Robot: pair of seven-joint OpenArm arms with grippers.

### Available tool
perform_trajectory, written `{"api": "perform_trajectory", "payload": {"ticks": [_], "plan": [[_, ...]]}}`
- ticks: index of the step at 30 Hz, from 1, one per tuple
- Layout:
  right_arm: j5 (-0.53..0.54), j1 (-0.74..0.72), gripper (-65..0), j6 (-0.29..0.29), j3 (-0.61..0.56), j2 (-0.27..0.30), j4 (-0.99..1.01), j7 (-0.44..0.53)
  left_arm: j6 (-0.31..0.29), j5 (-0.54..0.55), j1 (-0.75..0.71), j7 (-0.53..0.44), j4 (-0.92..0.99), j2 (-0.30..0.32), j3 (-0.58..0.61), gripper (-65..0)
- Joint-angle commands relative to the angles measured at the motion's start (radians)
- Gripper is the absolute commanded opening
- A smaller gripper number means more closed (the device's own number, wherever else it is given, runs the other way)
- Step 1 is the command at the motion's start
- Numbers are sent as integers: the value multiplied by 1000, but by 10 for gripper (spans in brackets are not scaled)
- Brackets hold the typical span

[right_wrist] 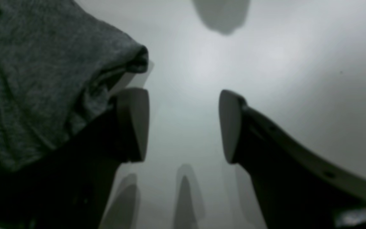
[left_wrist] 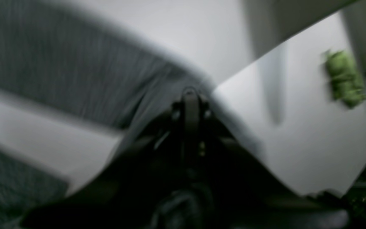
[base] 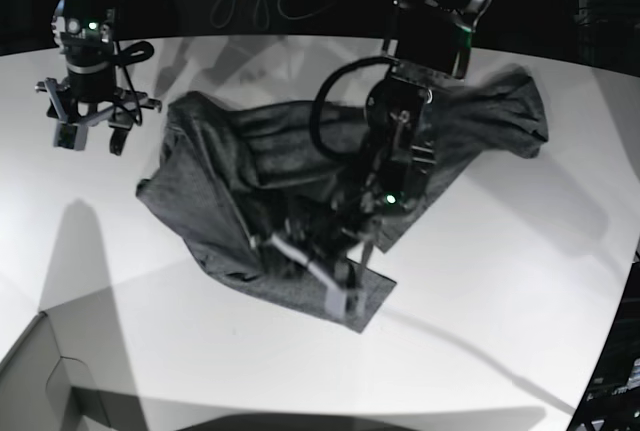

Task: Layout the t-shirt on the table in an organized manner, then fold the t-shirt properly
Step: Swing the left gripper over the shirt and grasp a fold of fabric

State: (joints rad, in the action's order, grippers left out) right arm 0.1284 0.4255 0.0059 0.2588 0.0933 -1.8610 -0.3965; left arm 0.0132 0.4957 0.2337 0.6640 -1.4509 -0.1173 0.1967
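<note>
Charcoal heather knit: the t-shirt [base: 250, 186] lies crumpled and spread unevenly across the middle of the white table [base: 500, 281], one sleeve or corner reaching out toward the base view's upper right, a lower corner pointing toward the near edge.

Left gripper [base: 345, 286] is raised above the shirt's lower corner, jaws drawn together. In the left wrist view the grey fabric [left_wrist: 75, 82] sweeps in from the left and bunches right at the closed tips [left_wrist: 190, 95]; picture is badly motion-blurred, so the pinch looks like a hold on the cloth but the contact itself is smeared. Bare tabletop shows on both sides of the tips in that view, and a small green object [left_wrist: 345, 79] sits off to their right, inside the table's edge; too blurred to name.

Right gripper [base: 88, 131] hangs above the table just off the shirt's edge, on the base view's left, jaws spread wide with nothing between them. Right wrist view: both pale finger pads [right_wrist: 135, 124] stand apart over bare white surface [right_wrist: 297, 63]; a rolled fold of the shirt [right_wrist: 43, 79] lies just beside and partly behind the finger on that view's left. Finger shadows fall on the table beneath.

Grey box corner [base: 45, 371] sits at the base view's lower left, well clear of both grippers and the cloth.
</note>
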Motion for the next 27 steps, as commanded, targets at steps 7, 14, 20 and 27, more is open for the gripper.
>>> {"api": "perform_trajectory", "payload": {"ticks": [7,14,20,27], "plan": [[-2,5,-294,1,7,6,-18,24,-2,8,115,-17,-173,18,-38,-647],[-2,14,-294,1,67,6,-18,24,-3,10,250,-17,-233,97,-128,-647],[-2,14,-294,1,84,6,-18,24,-3,11,338,-22,-231,149,-197,-647],[-2,14,-294,1,87,6,-16,24,-2,177,427,-17,-198,239,-363,-647]]}}
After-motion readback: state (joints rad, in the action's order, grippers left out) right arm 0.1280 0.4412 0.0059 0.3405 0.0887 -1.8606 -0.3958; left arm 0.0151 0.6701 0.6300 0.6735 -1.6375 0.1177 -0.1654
